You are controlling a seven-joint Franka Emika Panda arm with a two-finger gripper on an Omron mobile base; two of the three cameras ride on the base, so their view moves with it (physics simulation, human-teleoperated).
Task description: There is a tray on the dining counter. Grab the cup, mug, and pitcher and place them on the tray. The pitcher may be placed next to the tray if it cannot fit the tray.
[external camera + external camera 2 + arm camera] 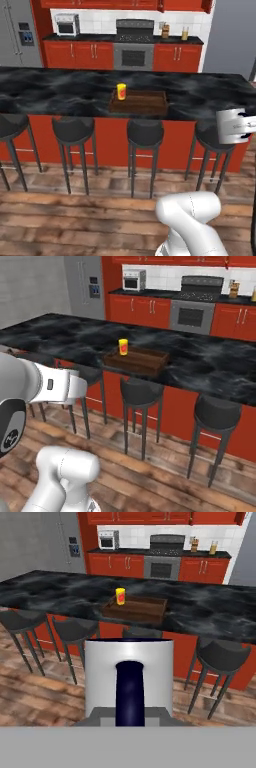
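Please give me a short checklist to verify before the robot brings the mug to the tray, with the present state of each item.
1. Mug held in the pincer: ok, it sits close before the hand camera, handle toward it, off the counter.
2. Cup already on the tray: ok, upright at its left back corner.
3. Free room on the tray for the mug: ok, the part right of the cup is bare.
4. Tray lies flat on the dining counter: ok.
5. Stools between base and counter: not ok, they stand in the way.
6. Pincer finger contact on the mug: cannot tell, hidden.
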